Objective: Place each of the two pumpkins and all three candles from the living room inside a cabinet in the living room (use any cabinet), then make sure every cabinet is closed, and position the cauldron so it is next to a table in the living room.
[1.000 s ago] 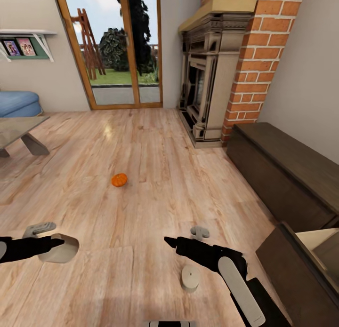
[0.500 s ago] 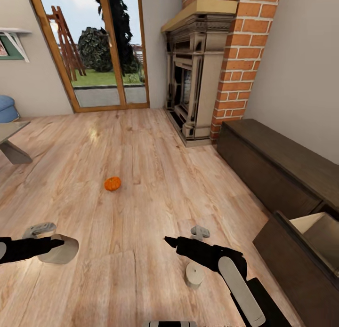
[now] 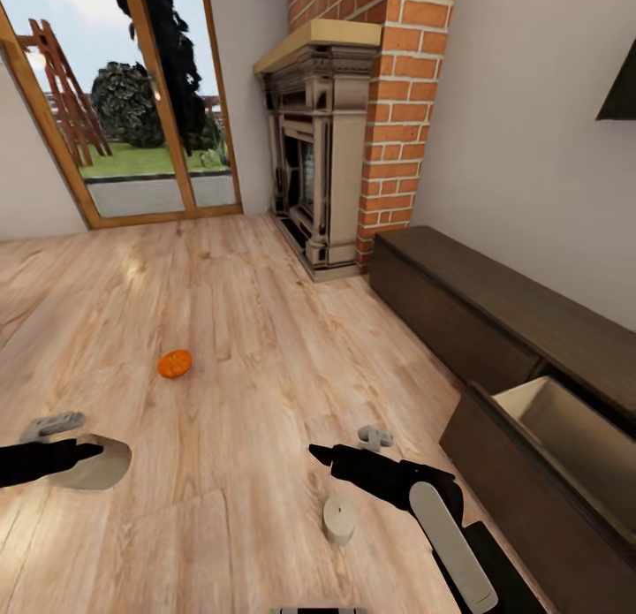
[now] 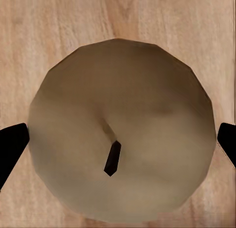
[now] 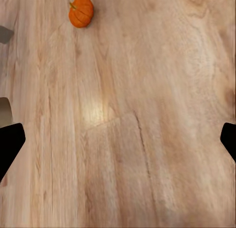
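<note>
One orange pumpkin [image 3: 175, 364] lies on the wood floor ahead of me to the left, and the right wrist view has the pumpkin [image 5: 80, 12] far beyond the fingers. My left gripper [image 3: 88, 451] hangs above the floor, shut on a grey-beige candle [image 3: 93, 466]. Up close, the candle [image 4: 120, 139] with its dark wick spans the gap of the left gripper [image 4: 118, 144]. A second candle [image 3: 338, 519] stands on the floor under my right arm. The right gripper [image 3: 318, 453] [image 5: 118, 144] is open and holds nothing. The dark-brown cabinet [image 3: 495, 318] runs along the right wall.
One cabinet drawer [image 3: 495, 459] is pulled out at the right, its beige inside showing. A brick fireplace [image 3: 322, 155] stands ahead beside the cabinet. A glass patio door [image 3: 132, 110] is at the back left. Bare floor lies between me and the pumpkin.
The camera has turned right, so the whole picture slid left: the low table and sofa left the view and more of the pulled-out drawer came in. The left gripper keeps its candle.
</note>
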Controlling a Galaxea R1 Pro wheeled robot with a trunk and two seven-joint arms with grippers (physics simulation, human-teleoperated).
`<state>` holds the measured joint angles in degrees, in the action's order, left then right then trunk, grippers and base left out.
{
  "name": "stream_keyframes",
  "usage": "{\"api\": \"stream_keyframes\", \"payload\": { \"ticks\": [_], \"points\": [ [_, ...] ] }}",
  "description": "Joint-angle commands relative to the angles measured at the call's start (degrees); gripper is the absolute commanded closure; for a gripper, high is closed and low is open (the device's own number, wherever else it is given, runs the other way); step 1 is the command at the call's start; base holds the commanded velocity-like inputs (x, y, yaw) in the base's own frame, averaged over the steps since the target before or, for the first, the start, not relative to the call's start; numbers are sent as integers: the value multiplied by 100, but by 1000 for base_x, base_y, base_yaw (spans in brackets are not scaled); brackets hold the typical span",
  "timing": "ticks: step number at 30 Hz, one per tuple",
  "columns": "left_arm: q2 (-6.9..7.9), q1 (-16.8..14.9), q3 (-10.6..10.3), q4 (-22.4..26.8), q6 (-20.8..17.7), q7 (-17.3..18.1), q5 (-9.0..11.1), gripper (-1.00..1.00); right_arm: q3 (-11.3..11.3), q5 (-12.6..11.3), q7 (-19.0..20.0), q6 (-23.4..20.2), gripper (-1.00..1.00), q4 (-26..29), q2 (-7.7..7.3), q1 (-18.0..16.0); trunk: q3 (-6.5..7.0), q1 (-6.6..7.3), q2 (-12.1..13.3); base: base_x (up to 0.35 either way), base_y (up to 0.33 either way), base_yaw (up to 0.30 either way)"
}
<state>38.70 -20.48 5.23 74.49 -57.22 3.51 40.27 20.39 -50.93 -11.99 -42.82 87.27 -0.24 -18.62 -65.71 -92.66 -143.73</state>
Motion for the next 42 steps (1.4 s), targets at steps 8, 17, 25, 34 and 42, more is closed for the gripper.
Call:
{"api": "stream_keyframes", "payload": {
  "ticks": [8, 17, 25, 34, 42],
  "points": [
    [148, 28, 46, -5, -40, 35, 528, 100, 9, -58, -58, -9, -100, -15, -2, -2, 173, 21, 9, 0, 0, -280],
    [1010, 475, -21, 22, -39, 34, 2416, 100, 1, -58, -115, -10, -100, -74, 4, -5, 372, 45, 21, 0, 0, -275],
    [1037, 507, -456, 55, 1, -49, 2466, 100, 3, -58, -789, -1, -100, -146, 6, -5, 545, 65, 32, 0, 0, -120],
    [520, 458, -760, 486, 70, -1224, 2387, 100, 8, -58, -889, -7, -100, -149, 6, -4, 716, 89, 44, 0, 0, -5],
    [-541, 416, -781, 989, 68, -2965, 2385, 100, 9, -55, -891, -3, -100, -135, -2, -4, 740, 94, 46, 0, 0, 0]
  ]
}}
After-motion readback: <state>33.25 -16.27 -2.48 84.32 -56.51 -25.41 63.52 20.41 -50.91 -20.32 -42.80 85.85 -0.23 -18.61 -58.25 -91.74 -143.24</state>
